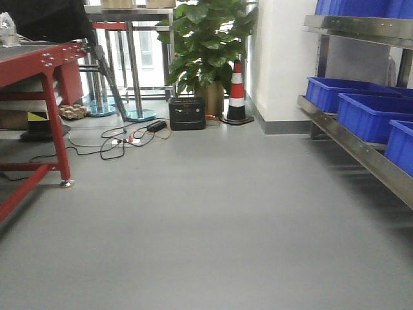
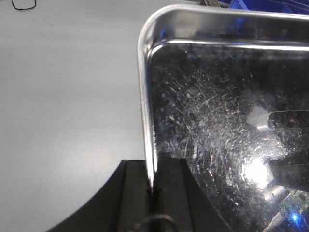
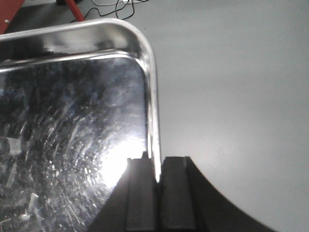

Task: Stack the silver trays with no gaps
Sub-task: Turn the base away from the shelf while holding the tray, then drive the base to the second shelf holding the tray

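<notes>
In the front view, a red table [image 1: 39, 61] stands at the left with cables [image 1: 116, 139] looping over the grey floor [image 1: 193, 226] beside it. Further right come a black box [image 1: 187, 113], a plant [image 1: 206, 39] and a striped cone [image 1: 237, 93]. A steel shelf [image 1: 355, 145] with blue crates [image 1: 368, 113] runs along the right wall. Neither arm shows in this view.

In the left wrist view, the left gripper [image 2: 153, 188] is clamped narrowly on the left rim of a tray [image 2: 217, 121], with one black finger [image 2: 135, 193] outside the rim and the other inside. The tray's scratched, mirror-bright bottom fills the right of the picture. The floor lies to its left and a strip of blue crate shows past its far edge.

In the right wrist view, the right gripper [image 3: 158, 174] pinches the right rim of a tray the same way, its fingers [image 3: 174, 193] tight against the thin metal edge. The pan spreads out to the left, with the floor on the right and a red table leg [image 3: 77, 10] beyond its far corner. Both grippers hold the same tray.
</notes>
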